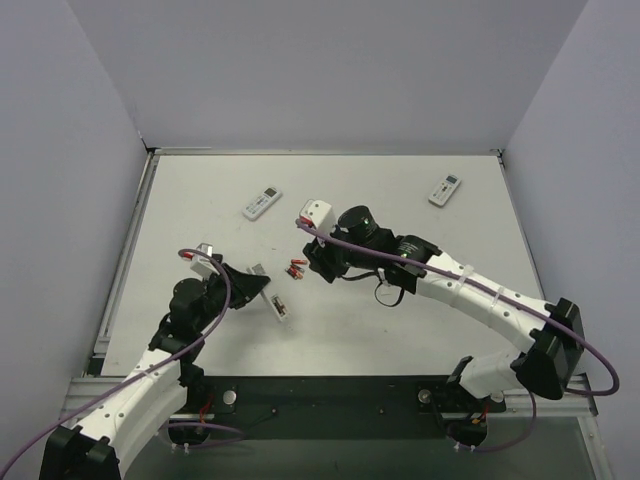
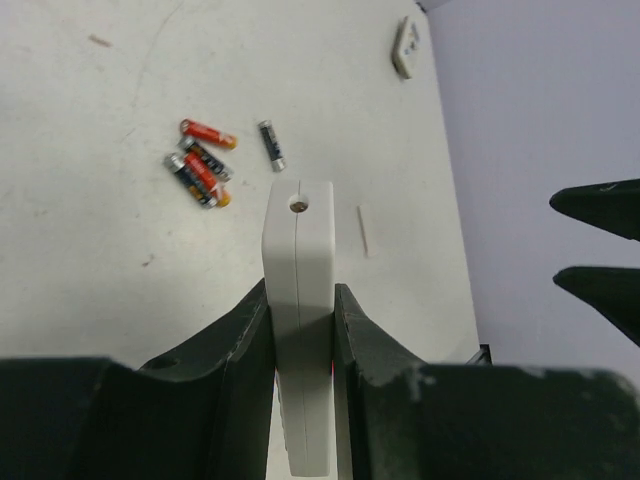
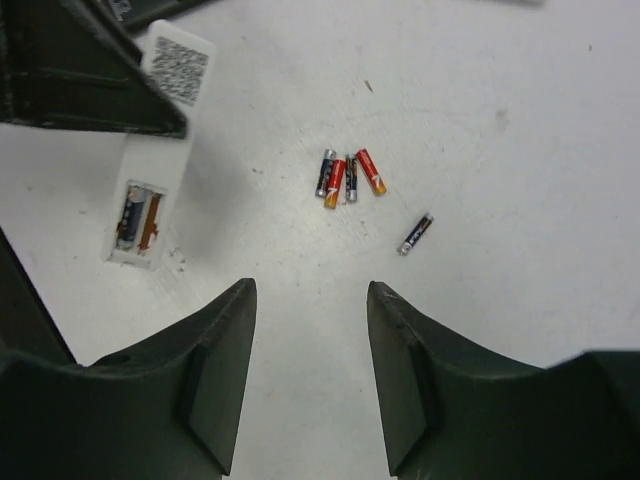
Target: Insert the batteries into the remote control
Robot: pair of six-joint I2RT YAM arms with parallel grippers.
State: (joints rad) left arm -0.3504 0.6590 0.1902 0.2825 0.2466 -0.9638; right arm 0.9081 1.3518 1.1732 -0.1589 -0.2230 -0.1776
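Now: my left end effector [image 2: 300, 296] clamps the remote control [image 2: 298, 235] by its front and back faces, between the table's [image 1: 360, 180] left edge and its middle. Right end effector [image 3: 310, 288] stands partly wide, empty, above the batteries [image 3: 348, 175] near mid-table. Judgement: take the stray cell [image 3: 415, 234] first, gripped across its middle; the clustered ones touch. Table white, matte, faintly scuffed; plain grey walls [image 1: 330, 70] on three sides.
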